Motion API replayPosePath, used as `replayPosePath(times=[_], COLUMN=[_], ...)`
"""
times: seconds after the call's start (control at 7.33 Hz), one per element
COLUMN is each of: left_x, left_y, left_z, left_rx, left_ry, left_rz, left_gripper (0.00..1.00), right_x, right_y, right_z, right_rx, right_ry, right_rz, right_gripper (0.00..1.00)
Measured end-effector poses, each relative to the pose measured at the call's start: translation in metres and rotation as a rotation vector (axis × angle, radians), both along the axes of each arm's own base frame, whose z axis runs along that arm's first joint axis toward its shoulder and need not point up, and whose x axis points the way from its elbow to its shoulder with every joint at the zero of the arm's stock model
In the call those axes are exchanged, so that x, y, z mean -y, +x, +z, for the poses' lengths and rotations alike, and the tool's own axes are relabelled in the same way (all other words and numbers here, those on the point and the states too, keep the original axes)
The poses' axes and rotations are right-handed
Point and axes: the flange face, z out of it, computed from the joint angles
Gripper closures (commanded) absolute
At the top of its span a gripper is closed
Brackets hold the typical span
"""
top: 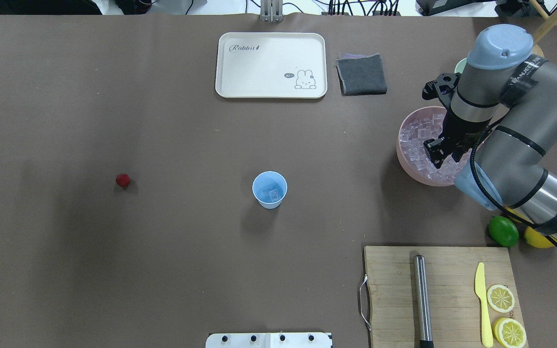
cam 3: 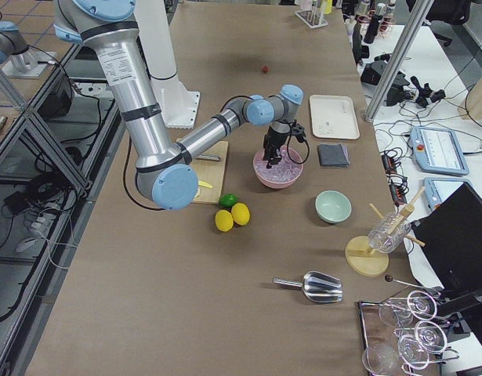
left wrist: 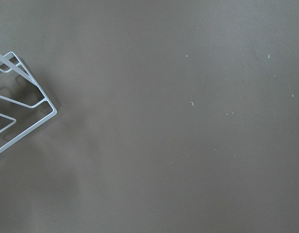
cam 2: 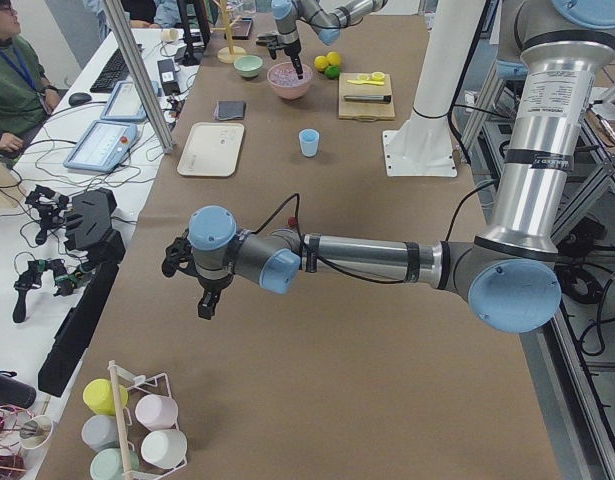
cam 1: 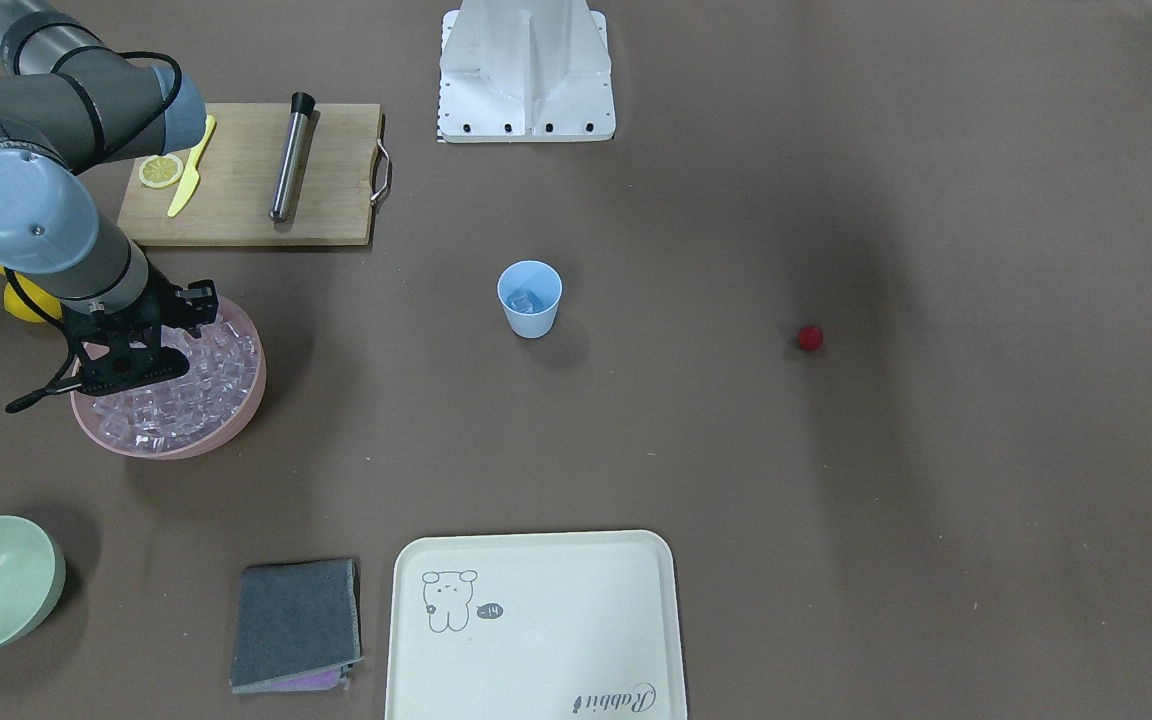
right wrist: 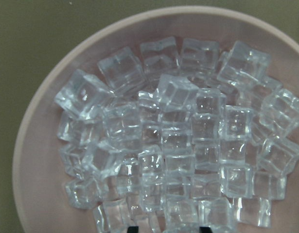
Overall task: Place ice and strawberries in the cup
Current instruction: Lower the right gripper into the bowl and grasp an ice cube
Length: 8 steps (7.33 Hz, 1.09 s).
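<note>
Blue cup (top: 269, 189) holds one ice cube (top: 274, 195); one strawberry (top: 123, 180); right tool (top: 441, 153) spread; left tool (cam 2: 205, 300) unclear.

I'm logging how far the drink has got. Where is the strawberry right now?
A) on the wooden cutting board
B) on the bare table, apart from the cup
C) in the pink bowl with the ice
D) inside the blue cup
B: the strawberry lies alone on the bare table, well to one side of the cup, which shows only ice inside.
</note>
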Motion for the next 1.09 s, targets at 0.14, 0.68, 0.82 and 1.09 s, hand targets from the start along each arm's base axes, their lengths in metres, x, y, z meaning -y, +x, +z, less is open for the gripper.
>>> replayPosePath(times=[0.14, 0.68, 0.82, 1.09], left_x=[0.0, 0.0, 0.0, 0.0], left_y=[-0.0001, 0.0, 0.0001, 0.0001], left_z=[-0.0003, -0.0027, -0.003, -0.0043], left_rx=[0.0, -0.001, -0.002, -0.002], left_ry=[0.0, 0.006, 0.006, 0.009], left_rz=[0.0, 0.0, 0.0, 0.001], left_gripper=[0.02, 0.02, 0.02, 0.02], right_x=[0.0, 0.0003, 0.0007, 0.0012], right_y=[0.0012, -0.0019, -0.0016, 0.0005], right_z=[0.001, 0.0061, 0.0074, 0.0108], right_rx=[-0.005, -0.015, -0.016, -0.019], right_ry=[-0.004, -0.014, -0.015, -0.014], right_rz=[-0.003, -0.01, -0.011, -0.016], right_gripper=[0.48, 0.48, 0.48, 0.49])
